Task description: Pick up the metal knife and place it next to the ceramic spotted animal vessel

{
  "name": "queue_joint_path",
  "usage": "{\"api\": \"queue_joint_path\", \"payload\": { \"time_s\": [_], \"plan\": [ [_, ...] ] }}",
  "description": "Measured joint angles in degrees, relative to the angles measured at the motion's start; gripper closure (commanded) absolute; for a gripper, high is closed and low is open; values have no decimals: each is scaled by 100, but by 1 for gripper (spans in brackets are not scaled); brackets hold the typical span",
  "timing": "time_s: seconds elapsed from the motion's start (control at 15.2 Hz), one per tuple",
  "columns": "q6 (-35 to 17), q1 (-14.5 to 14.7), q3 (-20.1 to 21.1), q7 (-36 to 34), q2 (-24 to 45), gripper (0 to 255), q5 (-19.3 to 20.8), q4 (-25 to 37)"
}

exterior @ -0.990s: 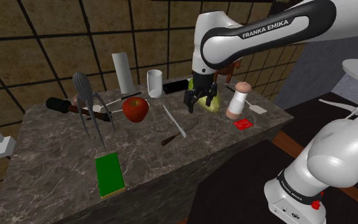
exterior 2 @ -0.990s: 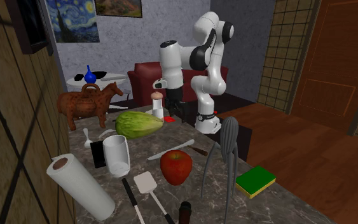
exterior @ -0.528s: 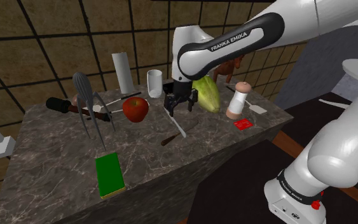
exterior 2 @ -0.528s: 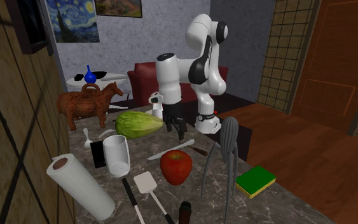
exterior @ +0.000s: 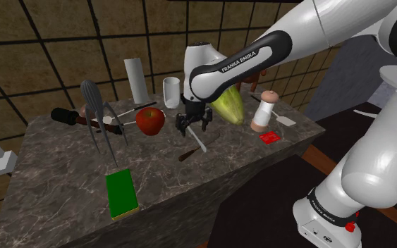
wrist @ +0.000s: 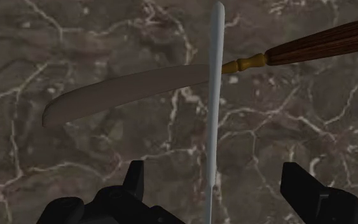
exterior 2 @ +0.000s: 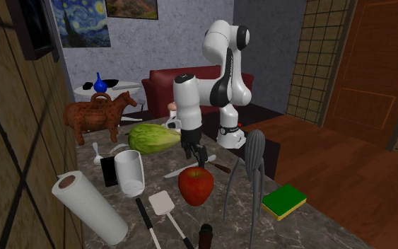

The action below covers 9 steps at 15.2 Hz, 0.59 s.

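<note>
the claw (wrist: pixel 217 183) hangs wide open just above the metal knife (wrist: pixel 216 76) on the marble counter (wrist: pixel 75 44). its slim length runs straight through the gap, square to the closing line (a wooden-handled knife (wrist: pixel 311 43) crosses under it).

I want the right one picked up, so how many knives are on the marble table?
2. A slim silver knife lies crossing a wood-handled knife, both beneath the gripper, beside the apple. The other utensils could hide more.
</note>
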State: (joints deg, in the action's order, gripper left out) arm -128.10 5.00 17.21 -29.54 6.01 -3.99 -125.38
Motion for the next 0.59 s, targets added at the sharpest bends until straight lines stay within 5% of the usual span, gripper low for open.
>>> {"api": "queue_joint_path", "payload": {
  "time_s": [0.53, 0.59],
  "plan": [
    [-109, 8, 2, -13, 56, 0, 15, -52],
    [-109, 8, 2, -13, 56, 255, 15, -52]
  ]
}}
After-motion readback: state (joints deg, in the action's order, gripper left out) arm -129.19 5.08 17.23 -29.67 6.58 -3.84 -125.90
